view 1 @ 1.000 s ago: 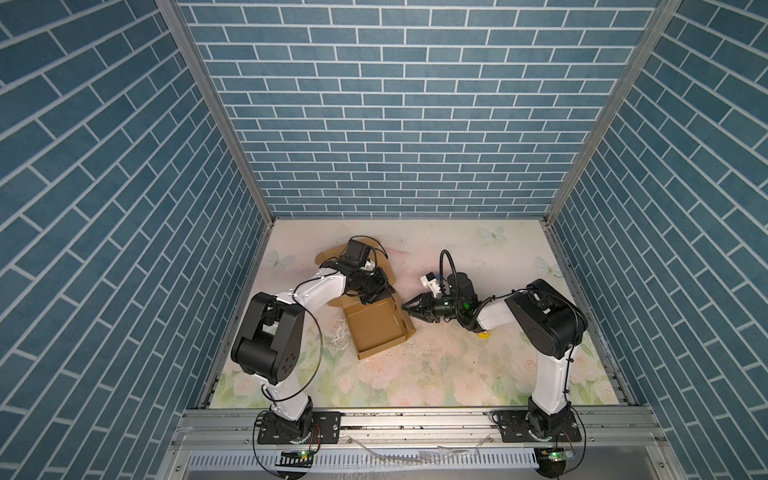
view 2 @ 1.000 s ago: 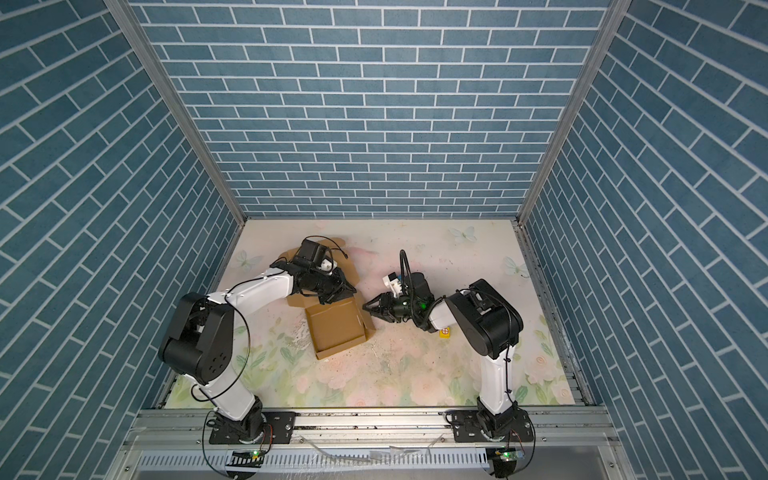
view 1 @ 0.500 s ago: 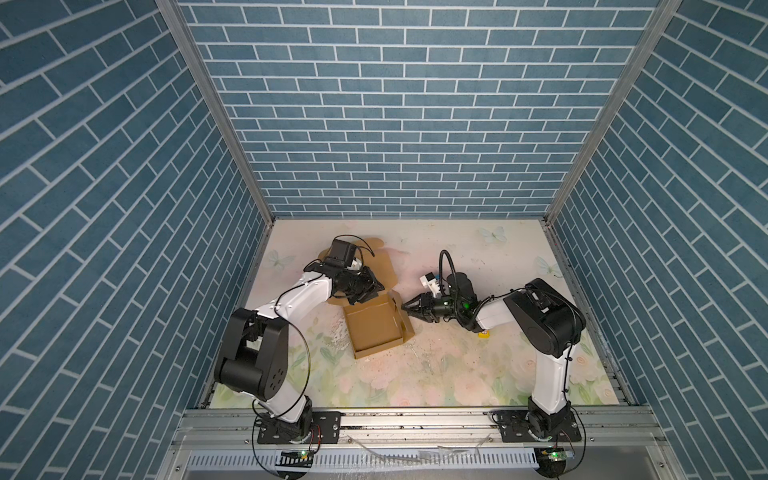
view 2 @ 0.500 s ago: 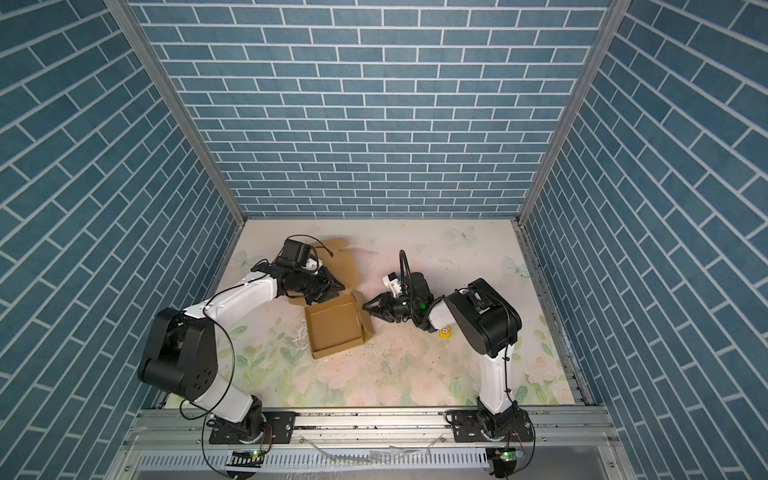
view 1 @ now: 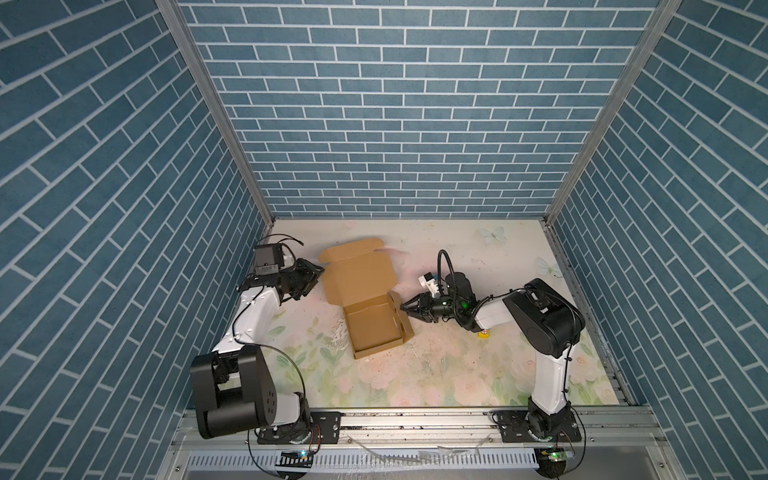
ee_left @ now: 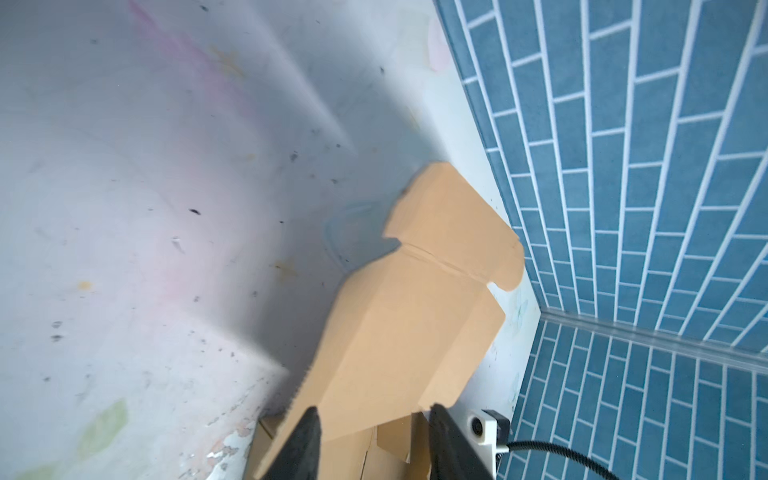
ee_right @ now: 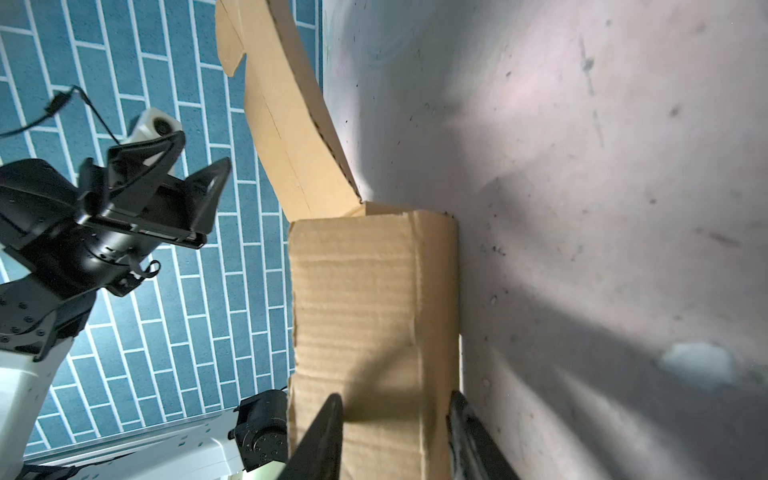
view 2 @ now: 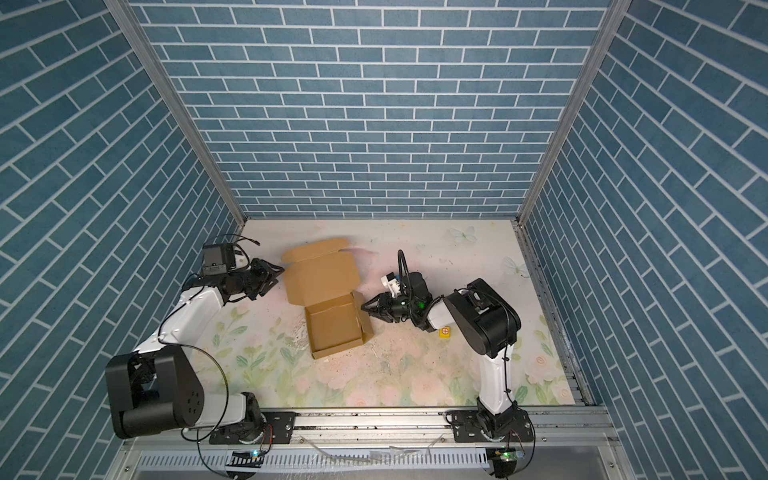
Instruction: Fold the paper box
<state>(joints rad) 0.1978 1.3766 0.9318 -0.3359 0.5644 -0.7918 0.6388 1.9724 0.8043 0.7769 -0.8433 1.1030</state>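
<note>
Both half-open: L hand (view 1: 316, 279) nr paper box (view 1: 359, 274), R hand (view 1: 404, 308) at its side.

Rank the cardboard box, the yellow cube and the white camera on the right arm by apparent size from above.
Largest to smallest in a top view:
1. cardboard box, by far
2. white camera
3. yellow cube

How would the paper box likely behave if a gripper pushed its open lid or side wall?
Probably light: the paper box is thin corrugated board, so a push may slide it whole. The lid panel curves in the right wrist view, so it likely flexes and springs back. Its creased side wall should hinge easily.
</note>
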